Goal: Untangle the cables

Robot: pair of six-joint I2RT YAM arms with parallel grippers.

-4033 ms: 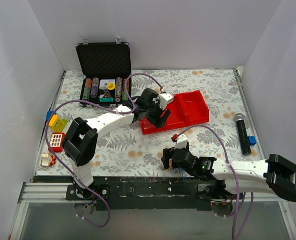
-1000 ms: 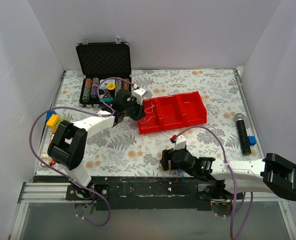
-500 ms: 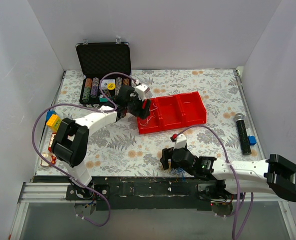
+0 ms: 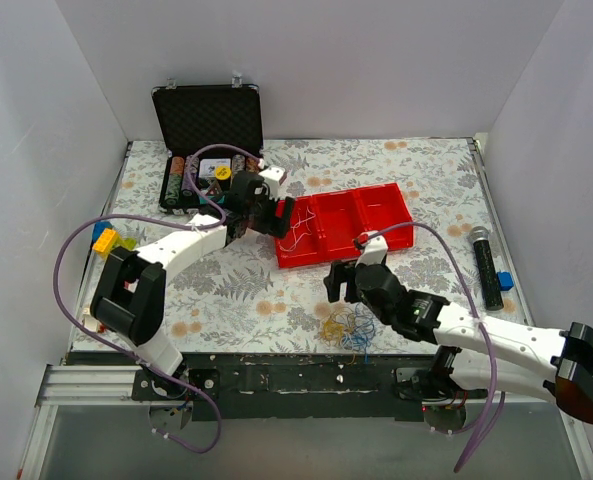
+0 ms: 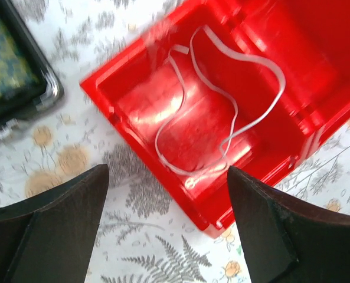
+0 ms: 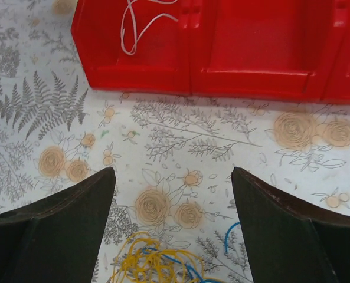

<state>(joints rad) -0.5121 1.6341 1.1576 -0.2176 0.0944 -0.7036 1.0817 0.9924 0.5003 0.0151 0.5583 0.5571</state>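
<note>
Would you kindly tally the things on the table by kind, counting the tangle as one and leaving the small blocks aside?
Red tray: 1
White cable in the tray's left compartment: 1
Tangle of yellow and blue cables: 1
Chip case: 1
Microphone: 1
Total: 5

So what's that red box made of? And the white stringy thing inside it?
The red tray looks like shiny moulded plastic: light glints off its smooth floor. The white cable looks like thin, bendy plastic-coated wire, lying in loose curves; what's inside it can't be seen.
</note>
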